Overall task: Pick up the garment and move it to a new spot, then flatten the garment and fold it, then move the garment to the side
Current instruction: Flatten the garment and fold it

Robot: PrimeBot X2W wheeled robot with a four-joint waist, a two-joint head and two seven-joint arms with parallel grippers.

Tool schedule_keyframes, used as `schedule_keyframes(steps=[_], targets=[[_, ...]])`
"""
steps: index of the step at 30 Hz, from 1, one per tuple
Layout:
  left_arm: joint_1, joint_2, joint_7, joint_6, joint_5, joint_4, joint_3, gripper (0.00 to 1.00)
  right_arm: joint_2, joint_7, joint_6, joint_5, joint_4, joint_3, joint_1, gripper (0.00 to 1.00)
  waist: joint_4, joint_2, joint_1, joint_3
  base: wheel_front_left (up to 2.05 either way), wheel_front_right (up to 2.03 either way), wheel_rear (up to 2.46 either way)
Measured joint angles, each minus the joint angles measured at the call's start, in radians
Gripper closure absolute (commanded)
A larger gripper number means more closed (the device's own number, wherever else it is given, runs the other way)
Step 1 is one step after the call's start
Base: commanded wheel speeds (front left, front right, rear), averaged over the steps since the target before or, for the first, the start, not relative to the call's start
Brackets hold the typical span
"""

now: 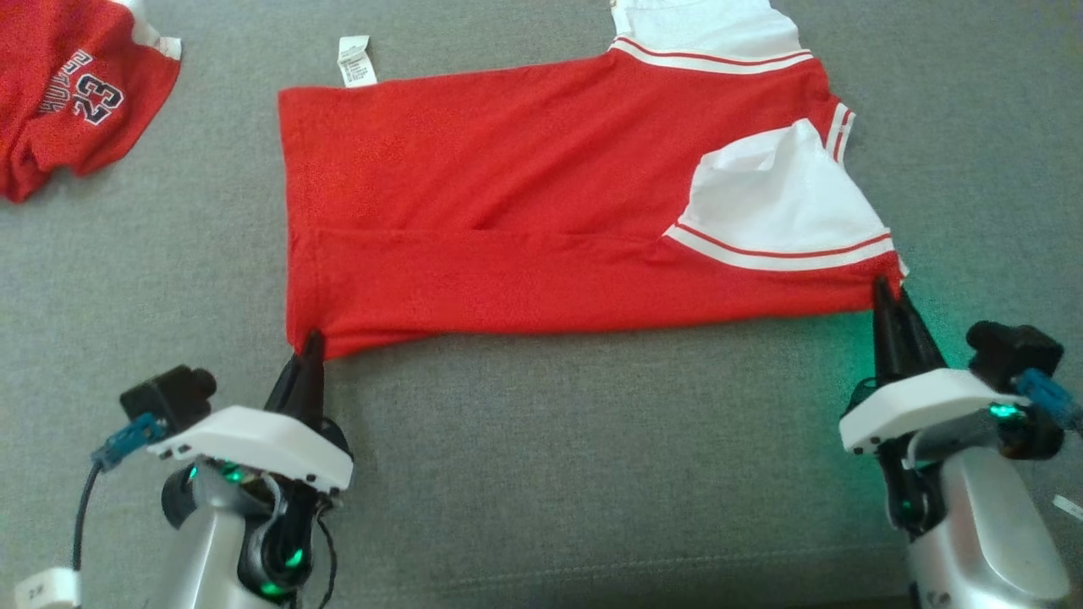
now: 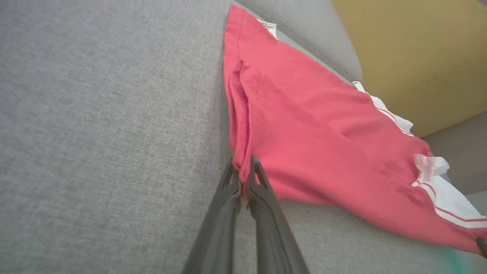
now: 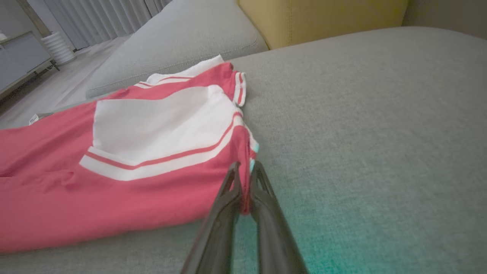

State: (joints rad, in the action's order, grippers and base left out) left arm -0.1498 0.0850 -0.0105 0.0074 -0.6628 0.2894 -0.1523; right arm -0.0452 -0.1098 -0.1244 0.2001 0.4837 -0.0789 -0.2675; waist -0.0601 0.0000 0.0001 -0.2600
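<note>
With the red garment (image 1: 525,194) spread on the grey cushion (image 1: 592,474), our left gripper (image 1: 312,341) was clamped on its near left corner and our right gripper (image 1: 887,289) on its near right corner, so we judged both should lift together, keeping that edge taut.

The left gripper (image 1: 310,345) is pressing its two dark fingers together, pinching a corner of the garment (image 1: 508,194) at their tips. The right gripper (image 1: 890,298) is doing likewise, clamping the other near corner. Both pale forearms are reaching forward from behind their claws, each black camera sitting outboard of its claw.
</note>
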Motion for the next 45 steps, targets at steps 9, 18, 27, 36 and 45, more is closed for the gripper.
schedule_keyframes(steps=[9, 18, 27, 36, 45], targets=[[0.163, 0.006, 0.018, 0.005, 0.002, -0.135, -0.034, 1.00, 0.002, 0.113, 0.000, -0.023, -0.244, -0.064, 0.246, 1.00, 0.005, 0.0000, -0.0001, 0.007, 0.00, 0.00, 0.00], [0.256, 0.009, 0.035, 0.028, 0.001, -0.173, -0.055, 1.00, 0.004, 0.193, 0.000, 0.020, -0.360, -0.063, 0.373, 1.00, -0.005, 0.0000, -0.0001, 0.036, 0.00, 0.00, 0.00], [0.268, 0.037, 0.022, 0.037, 0.015, -0.188, -0.051, 0.00, 0.005, 0.202, 0.000, 0.029, -0.379, -0.068, 0.388, 0.00, -0.023, 0.0000, -0.0001, 0.048, 0.00, 0.00, 0.00], [0.078, 0.159, 0.077, 0.031, 0.087, -0.204, -0.029, 0.00, 0.005, 0.197, 0.000, 0.009, -0.429, -0.076, 0.361, 0.00, -0.032, 0.0000, -0.0001, 0.021, 0.00, 0.00, 0.00], [-0.271, 0.287, 0.252, -0.010, 0.134, -0.097, -0.036, 0.00, 0.004, 0.189, 0.000, -0.026, -0.495, 0.016, 0.191, 0.00, -0.070, 0.0000, 0.0000, -0.076, 0.00, 0.00, 0.00]])
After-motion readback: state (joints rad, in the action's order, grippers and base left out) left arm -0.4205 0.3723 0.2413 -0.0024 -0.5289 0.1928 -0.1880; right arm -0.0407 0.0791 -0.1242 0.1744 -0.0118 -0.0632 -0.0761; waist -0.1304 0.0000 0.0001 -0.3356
